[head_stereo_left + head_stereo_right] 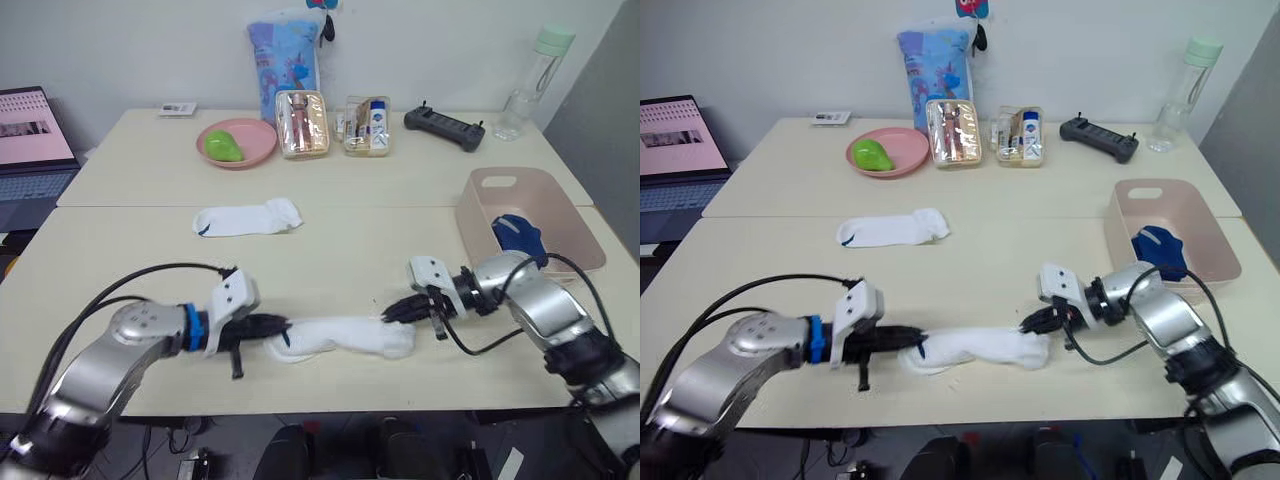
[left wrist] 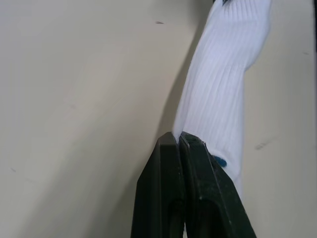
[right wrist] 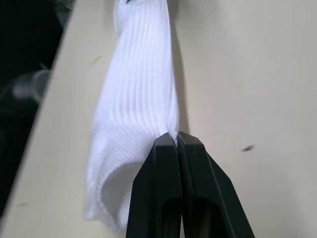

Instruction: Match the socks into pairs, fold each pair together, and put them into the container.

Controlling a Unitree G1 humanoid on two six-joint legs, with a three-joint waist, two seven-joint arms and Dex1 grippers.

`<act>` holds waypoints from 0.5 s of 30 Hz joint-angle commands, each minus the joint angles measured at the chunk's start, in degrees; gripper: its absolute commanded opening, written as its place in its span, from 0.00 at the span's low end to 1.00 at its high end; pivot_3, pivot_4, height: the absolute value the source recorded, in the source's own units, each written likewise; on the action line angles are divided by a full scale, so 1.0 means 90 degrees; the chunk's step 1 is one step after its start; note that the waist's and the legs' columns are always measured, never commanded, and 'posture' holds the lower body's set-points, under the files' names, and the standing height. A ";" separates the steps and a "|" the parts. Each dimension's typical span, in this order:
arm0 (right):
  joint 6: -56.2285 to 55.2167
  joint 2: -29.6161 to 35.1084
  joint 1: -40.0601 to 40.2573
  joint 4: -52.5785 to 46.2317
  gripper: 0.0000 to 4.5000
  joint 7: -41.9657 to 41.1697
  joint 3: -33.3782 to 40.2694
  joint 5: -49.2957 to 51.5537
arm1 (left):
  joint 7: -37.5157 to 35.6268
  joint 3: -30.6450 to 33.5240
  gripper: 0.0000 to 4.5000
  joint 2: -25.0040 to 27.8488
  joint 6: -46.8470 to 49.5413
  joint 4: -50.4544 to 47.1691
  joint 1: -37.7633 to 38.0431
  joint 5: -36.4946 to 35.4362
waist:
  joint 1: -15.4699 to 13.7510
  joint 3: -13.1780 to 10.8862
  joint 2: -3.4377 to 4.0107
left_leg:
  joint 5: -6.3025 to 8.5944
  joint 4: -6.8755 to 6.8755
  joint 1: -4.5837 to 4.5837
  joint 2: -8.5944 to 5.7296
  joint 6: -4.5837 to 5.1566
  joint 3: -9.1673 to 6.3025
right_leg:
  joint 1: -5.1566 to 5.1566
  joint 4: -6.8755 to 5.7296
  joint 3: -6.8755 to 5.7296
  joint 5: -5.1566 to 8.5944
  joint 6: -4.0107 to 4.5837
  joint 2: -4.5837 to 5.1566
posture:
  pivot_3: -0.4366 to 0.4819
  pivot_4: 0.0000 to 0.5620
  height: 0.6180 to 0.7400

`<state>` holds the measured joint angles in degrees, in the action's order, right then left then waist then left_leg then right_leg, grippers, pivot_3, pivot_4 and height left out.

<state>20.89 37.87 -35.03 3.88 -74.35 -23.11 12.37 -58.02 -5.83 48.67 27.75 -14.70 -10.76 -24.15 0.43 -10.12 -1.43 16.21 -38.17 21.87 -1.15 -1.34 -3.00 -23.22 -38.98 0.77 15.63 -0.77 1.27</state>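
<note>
1. A white sock [image 1: 345, 337] is stretched out near the front edge of the desk [image 1: 400, 190], and both arms are reaching in to it from either side.
2. The left tool [image 1: 272, 325] is pinching the toe end of that sock; in the left wrist view its two black fingers [image 2: 171, 191] are pressed tight together with the white ribbed fabric caught at their tips, a small blue mark showing just beside them.
3. The right tool [image 1: 1030, 322] is gripping the other end, the cuff; in the right wrist view its fingers [image 3: 171, 186] are likewise squeezed together on the edge of the fabric.
4. Between the two tools the sock is held up just above the desk, slightly twisted along its length.
5. A second white sock [image 1: 247, 218] is lying flat farther back, towards the middle of the desk, well apart from both arms.
6. The pink container [image 1: 570, 215] is sitting at the right side of the desk, with a dark blue bundle of socks [image 1: 518, 236] lying inside it.
7. Along the back of the desk a round pink plate [image 1: 238, 143], two clear pouches [image 1: 302, 123], a black controller [image 1: 444, 128] and a clear bottle [image 1: 528, 83] are standing in a row.
</note>
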 commanded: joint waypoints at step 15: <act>-0.2203 -0.0574 -0.0519 0.1624 0.10 0.0687 0.0421 -0.1010 | 0.0019 -0.0528 0.09 -0.0827 -0.1668 0.1824 -0.1090 0.1601 | 0.0004 0.0000 0.0000 | 0.0000 -0.0004 0.0005 0.0000 -0.0001 0.0007 | -0.0007 -0.0001 0.0009 0.0000 0.0000 0.0001 | 0.48 0.27 1.00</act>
<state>2.43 32.37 -39.10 20.02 -69.30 -22.23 2.79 -58.08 -12.17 41.14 13.32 2.79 -20.30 -9.81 0.47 -10.12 -1.42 16.21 -38.21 21.92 -1.14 -1.35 -2.94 -23.29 -38.98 0.84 15.63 -0.77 1.28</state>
